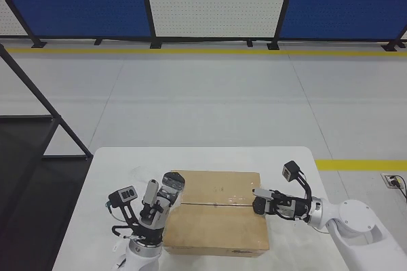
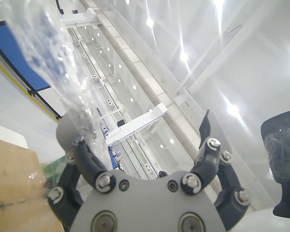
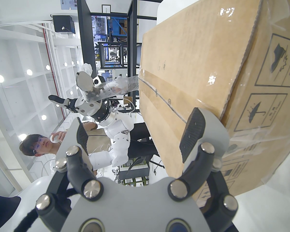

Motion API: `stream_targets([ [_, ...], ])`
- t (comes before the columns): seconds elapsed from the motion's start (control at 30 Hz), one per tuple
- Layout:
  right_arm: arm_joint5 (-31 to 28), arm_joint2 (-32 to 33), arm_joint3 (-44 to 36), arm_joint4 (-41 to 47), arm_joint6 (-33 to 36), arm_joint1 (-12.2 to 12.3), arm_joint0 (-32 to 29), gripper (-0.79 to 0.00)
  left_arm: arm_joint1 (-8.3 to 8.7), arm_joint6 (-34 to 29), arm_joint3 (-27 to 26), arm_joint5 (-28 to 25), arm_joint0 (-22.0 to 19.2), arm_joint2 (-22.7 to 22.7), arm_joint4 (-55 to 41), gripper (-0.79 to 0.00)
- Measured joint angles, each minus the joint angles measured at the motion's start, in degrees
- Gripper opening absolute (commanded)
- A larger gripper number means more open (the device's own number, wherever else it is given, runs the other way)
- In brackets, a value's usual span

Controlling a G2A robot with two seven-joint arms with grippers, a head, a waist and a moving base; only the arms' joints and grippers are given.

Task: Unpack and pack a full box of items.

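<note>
A closed cardboard box (image 1: 217, 217) lies in the middle of the white table (image 1: 108, 203), with a taped seam along its top. My left gripper (image 1: 164, 190) is raised at the box's left end, open. A strip of clear tape (image 2: 62, 73) clings to one of its fingers (image 2: 70, 126). In the right wrist view that tape strip (image 3: 122, 86) runs from the left gripper (image 3: 87, 90) to the seam of the box (image 3: 195, 61). My right gripper (image 3: 137, 134) is open at the box's right end (image 1: 258, 201), level with the top edge and holding nothing.
A black shelf rack (image 1: 20, 156) stands left of the table. Blue partition panels (image 1: 81, 17) line the far side of the floor. Bare table surface shows to the left and right of the box.
</note>
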Motion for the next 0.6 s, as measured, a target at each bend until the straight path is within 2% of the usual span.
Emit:
stream_targets([
  [0.6,0.0,0.0,0.0,0.0,0.0,0.0,0.0,0.0,-1.71,1.23,-1.17,2.12,-1.48,2.2,4.65,0.0],
])
